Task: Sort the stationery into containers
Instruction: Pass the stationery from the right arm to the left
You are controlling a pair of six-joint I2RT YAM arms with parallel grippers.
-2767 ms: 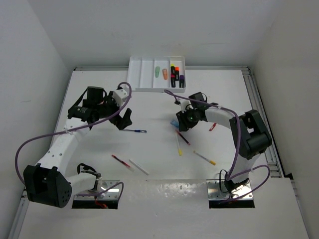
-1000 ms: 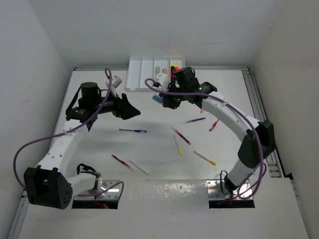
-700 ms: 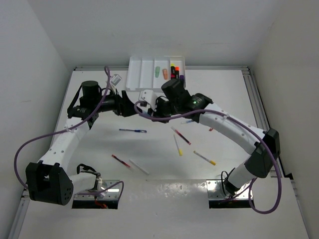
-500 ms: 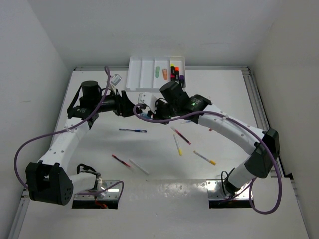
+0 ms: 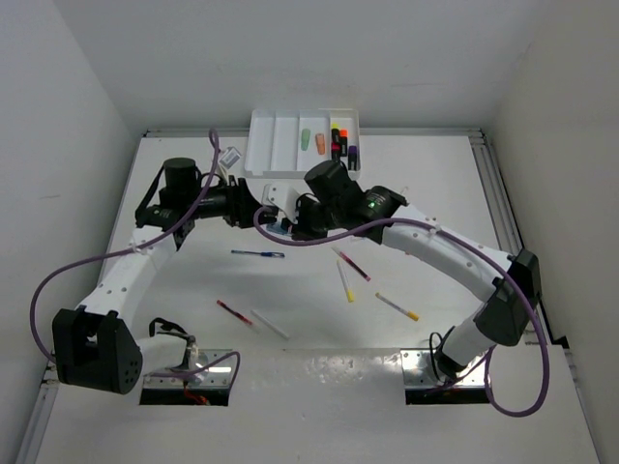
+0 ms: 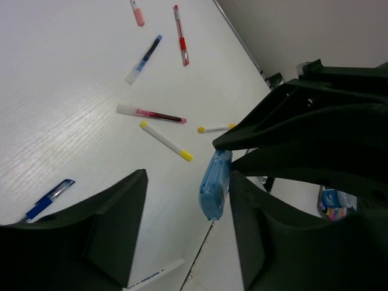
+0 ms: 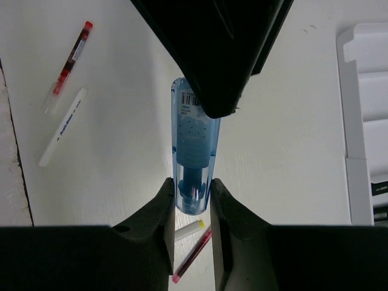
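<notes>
My right gripper (image 7: 193, 195) is shut on the lower end of a translucent blue highlighter (image 7: 194, 145), held above the table just in front of the white tray (image 5: 276, 145). My left gripper (image 6: 188, 182) stands open around that highlighter's (image 6: 215, 185) other end, which lies against its right finger while the left finger stays apart. In the top view both grippers meet at the blue highlighter (image 5: 280, 224). The tray's right compartments hold a green highlighter (image 5: 306, 140), an orange one (image 5: 320, 142) and several darker ones.
Loose on the table lie a blue pen (image 5: 258, 253), a red pen (image 5: 235, 311), a white pen (image 5: 269, 324), a dark red pen (image 5: 352, 264), a yellow pen (image 5: 345, 281) and a white-yellow pen (image 5: 397, 306). Purple cables loop beside both arms.
The right arm swung left with the blue highlighter and brought it between the left gripper's fingers. The left jaws have narrowed around it.
</notes>
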